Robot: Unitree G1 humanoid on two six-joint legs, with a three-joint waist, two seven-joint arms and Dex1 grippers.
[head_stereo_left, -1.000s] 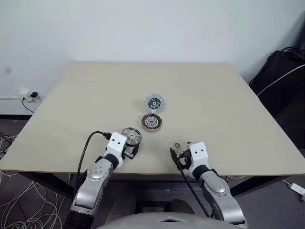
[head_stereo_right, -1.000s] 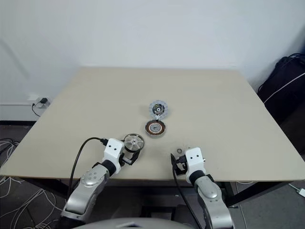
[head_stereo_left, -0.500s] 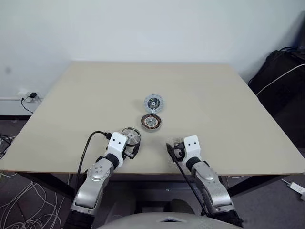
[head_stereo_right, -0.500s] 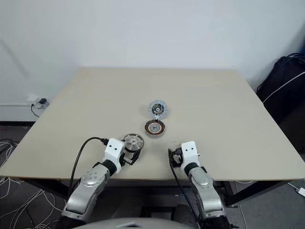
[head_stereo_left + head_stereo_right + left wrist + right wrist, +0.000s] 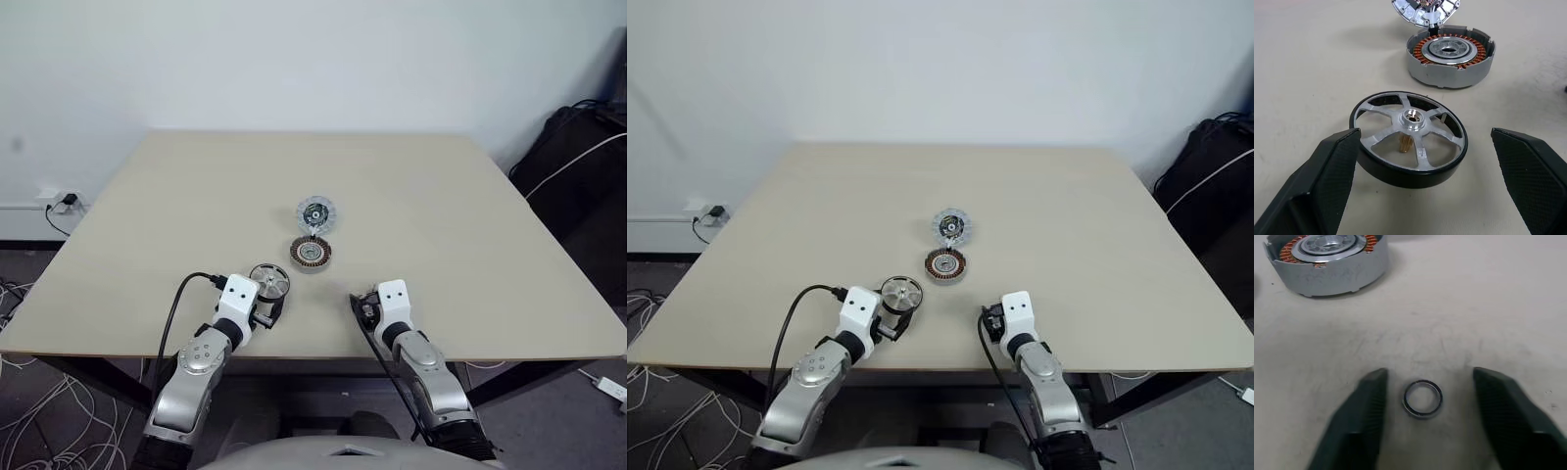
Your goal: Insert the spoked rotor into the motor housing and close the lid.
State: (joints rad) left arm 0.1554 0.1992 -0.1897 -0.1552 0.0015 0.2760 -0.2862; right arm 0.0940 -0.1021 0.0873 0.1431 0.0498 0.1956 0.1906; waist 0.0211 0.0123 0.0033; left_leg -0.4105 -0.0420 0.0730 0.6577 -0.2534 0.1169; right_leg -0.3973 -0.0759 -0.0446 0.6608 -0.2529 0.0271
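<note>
the left hand stands wide open, its fingers flanking the spoked rotor lying flat on the tabletop, ready to grasp it. the copper-wound motor housing waits beyond, its lid open. the right hand, half open, brackets a small metal ring without touching it.

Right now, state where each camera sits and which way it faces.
Head eyes: on the head, facing forward and down over the table; both arms show.
Left wrist: on that wrist, looking along its fingers at the rotor, housing beyond.
Right wrist: on that wrist, looking along its fingers at a small ring.
Shared: both wrist views show the housing.
</note>
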